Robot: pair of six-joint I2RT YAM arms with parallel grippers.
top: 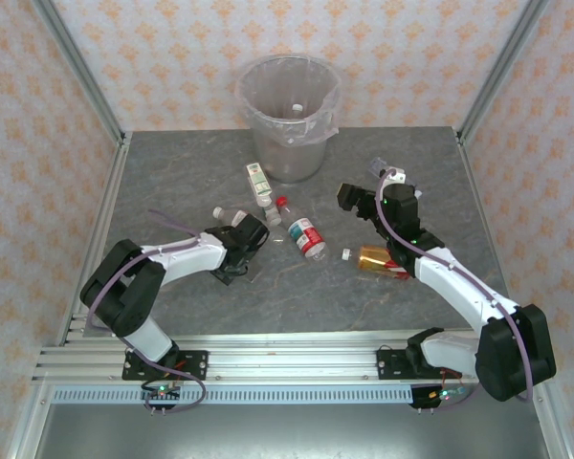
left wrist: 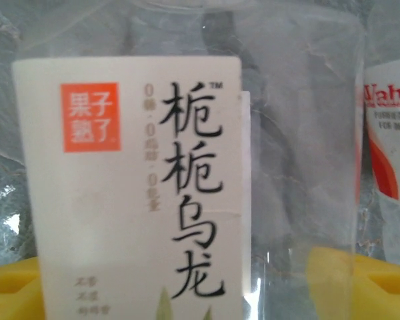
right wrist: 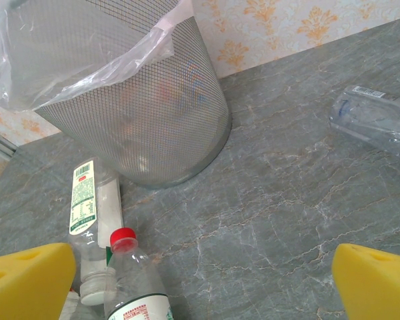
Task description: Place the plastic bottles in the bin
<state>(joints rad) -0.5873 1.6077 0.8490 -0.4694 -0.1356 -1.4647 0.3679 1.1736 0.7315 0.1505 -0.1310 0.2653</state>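
Note:
The bin [top: 285, 115] stands at the back of the table, lined with a clear bag; a white cap shows inside it. My left gripper [top: 247, 232] is down around a clear bottle [top: 230, 216]. In the left wrist view this white-labelled bottle [left wrist: 133, 187] lies between the yellow pads [left wrist: 380, 287], and contact is unclear. My right gripper [top: 352, 198] hangs open, its pads [right wrist: 27, 280] wide apart over bare table. A red-capped bottle [right wrist: 137, 287] and a green-white labelled bottle [right wrist: 87, 207] lie close to its left pad. An amber bottle [top: 381, 260] lies beside the right arm.
A clear bottle [right wrist: 377, 120] lies right of the bin [right wrist: 133, 100], close to the right wrist. The red-and-white label of the red-capped bottle [left wrist: 390, 147] shows just right of the left gripper. Patterned walls and metal posts enclose the table [top: 172, 182].

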